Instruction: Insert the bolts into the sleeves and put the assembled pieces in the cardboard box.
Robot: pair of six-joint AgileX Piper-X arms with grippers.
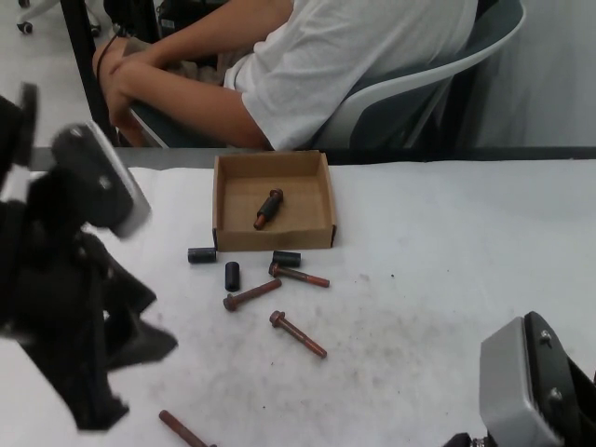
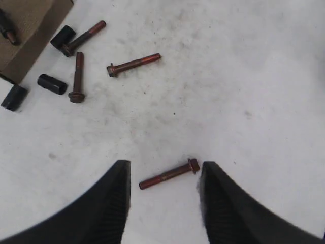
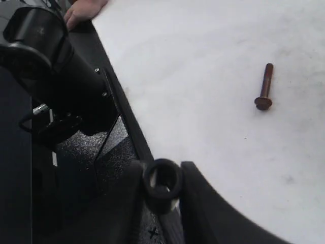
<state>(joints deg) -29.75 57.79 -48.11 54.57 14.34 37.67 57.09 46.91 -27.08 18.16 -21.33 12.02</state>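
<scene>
Left wrist view: looking down past the left gripper [image 2: 163, 168], spread wide open and holding nothing, with one bolt [image 2: 169, 174] lying flat on the bench [image 2: 244, 101] right between the fingertips, not touched yet. Farther out ahead of the fingers, spotting three more bolts, three loose sleeves [image 2: 52, 84] and a corner of the box [image 2: 33, 30]

Right wrist view: right gripper [image 3: 162, 173] clamped tight on a fourth sleeve [image 3: 162, 180], hole facing the camera, hanging near the bench edge. Also catching one bolt on the bench, well off from those fingers

Pretty sure this is the bolt pickup for the next pair. Next up, guessing: drop straight down, pinch the shank, lift, then line the tip up with the hole in the held sleeve. Needs a square grab, otherwise likely jamming at the hole

High view for the headcount: four loose bolts, one of them under the left gripper and the other three bunched with the three loose sleeves well ahead of both grippers, just short of the box. Add the held sleeve, so four and four. One box, and one finished piece [image 1: 268, 209] lying inside it already
</scene>
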